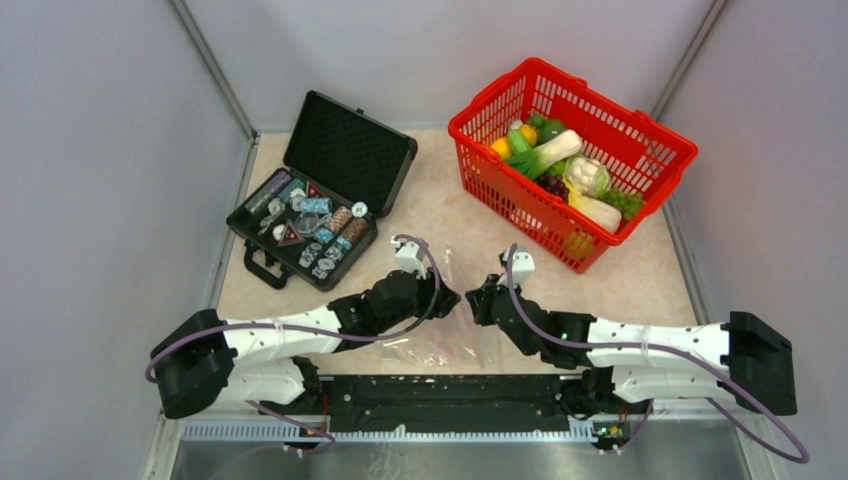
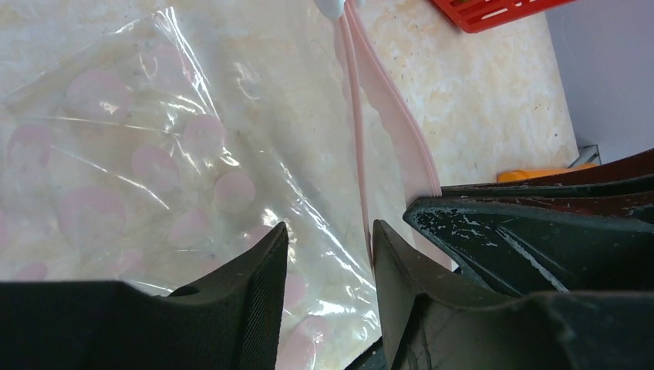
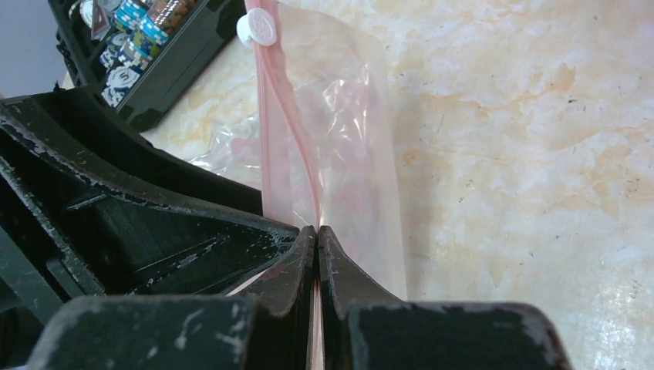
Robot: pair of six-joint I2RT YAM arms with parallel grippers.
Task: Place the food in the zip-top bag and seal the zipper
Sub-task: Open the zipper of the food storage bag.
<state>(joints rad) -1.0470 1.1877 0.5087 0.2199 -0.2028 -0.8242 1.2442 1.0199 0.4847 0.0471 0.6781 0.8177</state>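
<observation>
The clear bag [image 1: 440, 340] is held up by its zipper edge at the middle of the table's [image 1: 650, 280] near edge. The right claw [image 3: 318, 245] is pressed together, pinching the bag's pink zipper [image 3: 284, 131]. The left claw [image 2: 330, 240] is spread just above the bag, beside that zipper. The food [image 1: 572, 172] sits in the red basket [image 1: 655, 135] at the far right corner.

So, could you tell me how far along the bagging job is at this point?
Nothing is bagged yet: all the food sits in the red basket, and the zip-top bag looks empty, its zipper edge lifted off the table. In hand: the right gripper is shut on the zipper edge, the left gripper open beside it. Left: opening the mouth, loading the food, sealing.
</observation>
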